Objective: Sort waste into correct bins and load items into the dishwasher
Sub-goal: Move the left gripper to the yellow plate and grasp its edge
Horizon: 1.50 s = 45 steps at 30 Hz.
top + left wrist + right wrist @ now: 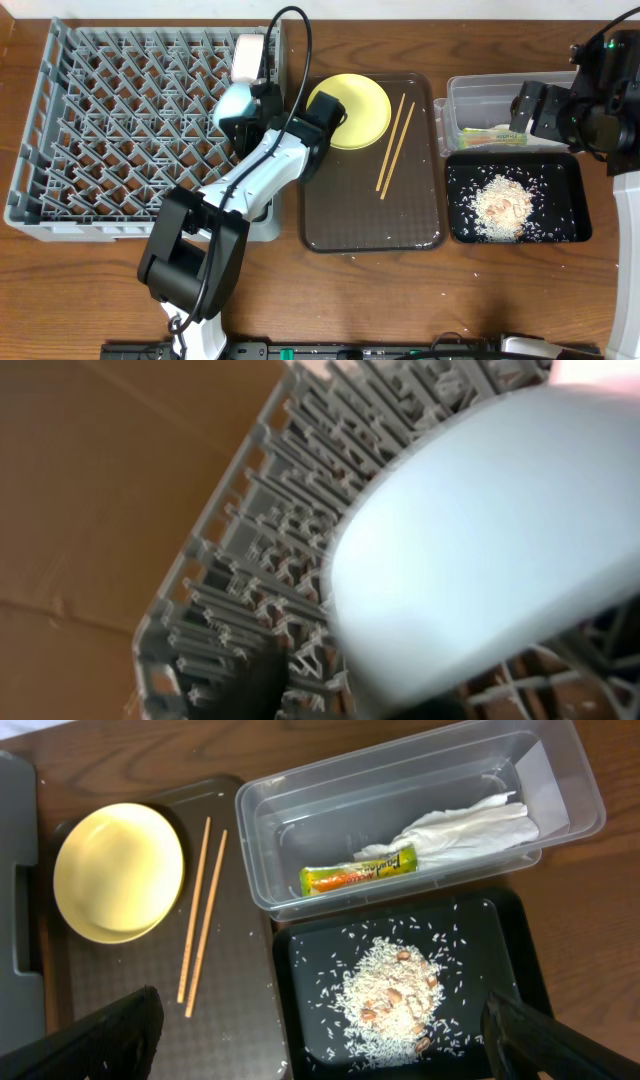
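My left gripper (252, 100) is opening at the light blue bowl (236, 106) over the right side of the grey dish rack (90, 120). The bowl (480, 530) fills the left wrist view, with rack pegs (260, 560) below it. A white item (248, 55) sits in the rack just behind it. The yellow plate (350, 110) (118, 870) and two chopsticks (395, 145) (200, 910) lie on the brown tray (370, 225). My right gripper (325, 1050) (527, 106) is open and empty above the clear tub.
The clear tub (470, 90) (400, 780) holds the snack wrapper (360, 875) and the white napkin (470, 825). The black tray (570, 200) lies right in front of it. Stray rice grains dot the brown tray and the table near its front edge.
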### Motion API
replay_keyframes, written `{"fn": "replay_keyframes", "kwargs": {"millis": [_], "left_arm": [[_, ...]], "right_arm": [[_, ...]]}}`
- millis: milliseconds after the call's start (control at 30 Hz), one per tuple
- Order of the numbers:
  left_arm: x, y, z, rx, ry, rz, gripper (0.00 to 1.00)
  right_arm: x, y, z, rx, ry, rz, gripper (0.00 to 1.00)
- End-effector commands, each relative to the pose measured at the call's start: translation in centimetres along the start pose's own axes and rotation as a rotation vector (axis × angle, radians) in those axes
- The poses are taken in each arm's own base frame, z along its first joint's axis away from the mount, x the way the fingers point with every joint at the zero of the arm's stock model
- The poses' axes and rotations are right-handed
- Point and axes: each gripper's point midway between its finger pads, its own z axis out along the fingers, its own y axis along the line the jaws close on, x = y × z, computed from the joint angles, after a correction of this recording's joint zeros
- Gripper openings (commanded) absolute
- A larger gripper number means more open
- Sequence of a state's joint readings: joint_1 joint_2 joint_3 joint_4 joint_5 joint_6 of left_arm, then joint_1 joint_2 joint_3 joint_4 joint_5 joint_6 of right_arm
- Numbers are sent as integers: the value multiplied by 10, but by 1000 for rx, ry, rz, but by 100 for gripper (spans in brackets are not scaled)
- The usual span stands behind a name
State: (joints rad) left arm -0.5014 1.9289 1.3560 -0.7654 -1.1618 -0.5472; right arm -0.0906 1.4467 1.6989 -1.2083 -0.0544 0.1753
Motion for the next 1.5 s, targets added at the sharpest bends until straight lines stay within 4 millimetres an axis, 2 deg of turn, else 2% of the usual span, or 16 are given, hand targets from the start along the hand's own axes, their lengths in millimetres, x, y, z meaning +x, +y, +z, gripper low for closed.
{"fn": "replay_keyframes", "kwargs": {"millis": [0, 133, 200, 367, 433, 600, 767, 833, 967, 1067, 1200, 1333, 1400, 1467], "left_arm": [[9, -7, 2, 18, 26, 23, 45], [9, -7, 2, 21, 28, 22, 54], [9, -12, 1, 57, 46, 42, 55], [5, -31, -15, 271, 124, 68, 55], [5, -37, -25, 363, 149, 72, 60], [0, -39, -52, 566, 184, 57, 68], [-18, -26, -78, 708, 165, -29, 71], [-25, -26, -95, 813, 164, -67, 73], [-31, -47, -139, 1097, 203, -96, 73], [-30, -67, -160, 1232, 251, -111, 73], [-23, -93, -154, 1211, 353, -204, 73], [-16, -122, -137, 1140, 453, -338, 71], [-12, -136, -129, 1109, 483, -384, 69], [-10, -148, -122, 1088, 491, -408, 61]], "right_arm": [[0, -1, 0, 5, 0, 0, 99], [0, -1, 0, 5, 0, 0, 99], [0, -1, 0, 5, 0, 0, 99], [0, -1, 0, 5, 0, 0, 99], [0, -1, 0, 5, 0, 0, 99], [0, -1, 0, 5, 0, 0, 99], [0, -1, 0, 5, 0, 0, 99], [0, -1, 0, 5, 0, 0, 99], [0, -1, 0, 5, 0, 0, 99], [0, -1, 0, 5, 0, 0, 99], [0, -1, 0, 5, 0, 0, 99], [0, -1, 0, 5, 0, 0, 99], [0, -1, 0, 5, 0, 0, 99], [0, -1, 0, 5, 0, 0, 99]]}}
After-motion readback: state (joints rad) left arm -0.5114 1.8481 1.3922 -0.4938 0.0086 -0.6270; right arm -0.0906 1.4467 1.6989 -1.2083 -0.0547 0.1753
